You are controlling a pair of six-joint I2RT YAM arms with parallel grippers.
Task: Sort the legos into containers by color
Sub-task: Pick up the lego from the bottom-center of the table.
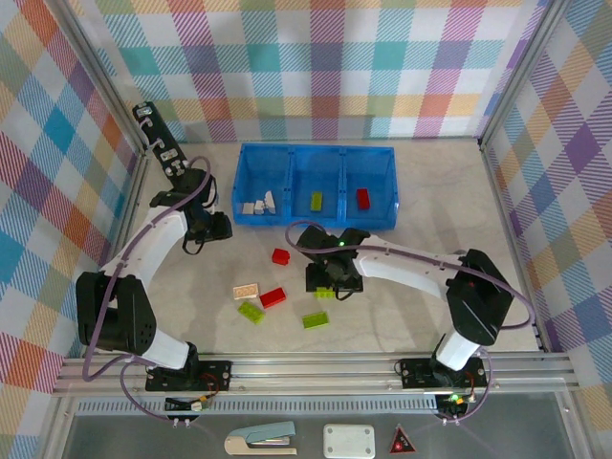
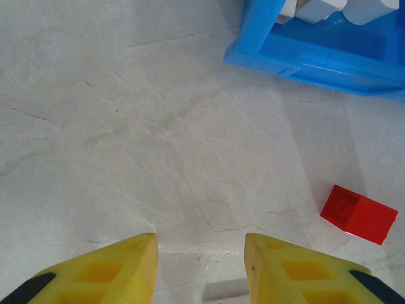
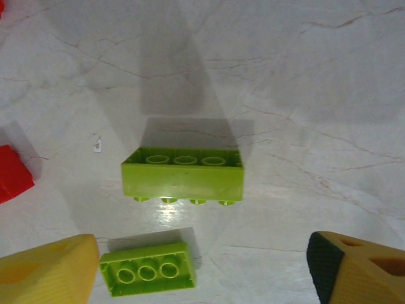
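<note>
White legos [image 2: 319, 7] cut by the top edge, blue tray [image 2: 297, 57] cropped (one corner seen), red lego [image 3: 11, 180] clipped at left

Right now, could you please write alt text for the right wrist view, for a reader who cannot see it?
The open right gripper hovers over two lime green bricks on a pale marbled table: a larger brick at centre and a smaller brick, hollow side up, just below it. A red brick is cut off at the left edge.

White-and-black left arm [image 1: 143, 249] and right arm [image 1: 402, 268], lilac cables [image 1: 198, 186], 2 yellow fingers [image 2: 120, 269] each, black pads [image 3: 324, 261]
</note>
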